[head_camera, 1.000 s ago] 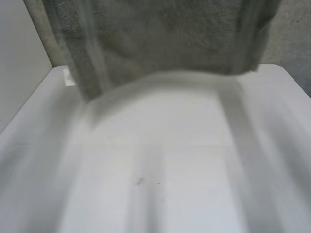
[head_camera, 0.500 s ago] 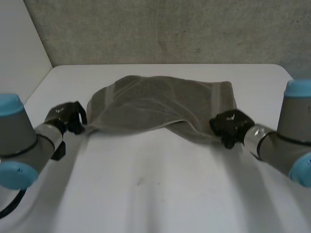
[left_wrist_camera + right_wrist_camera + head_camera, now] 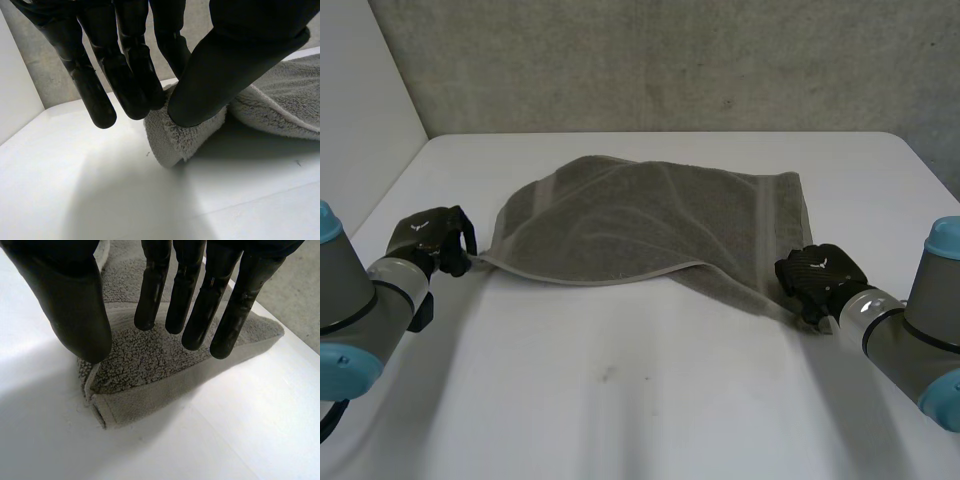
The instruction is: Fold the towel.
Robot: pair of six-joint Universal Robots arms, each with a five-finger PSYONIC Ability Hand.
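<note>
A grey towel (image 3: 650, 220) lies folded over on the white table (image 3: 650, 410), its upper layer's hem curving across the front. My left hand (image 3: 435, 240) is at the towel's near-left corner. In the left wrist view the thumb (image 3: 220, 75) pinches that corner (image 3: 175, 142) against the fingers. My right hand (image 3: 817, 275) is at the near-right corner. In the right wrist view its fingers (image 3: 182, 295) are straight and hover just above the corner (image 3: 145, 375), with the thumb (image 3: 75, 305) apart from the cloth.
The table's far edge meets a grey wall (image 3: 670, 60). A pale wall (image 3: 360, 120) stands at the far left. Bare tabletop stretches in front of the towel, between the two arms.
The towel came down from in front of the camera onto the table. The right hand let go of its corner but stayed close to it. The left hand came down, still pinching.
</note>
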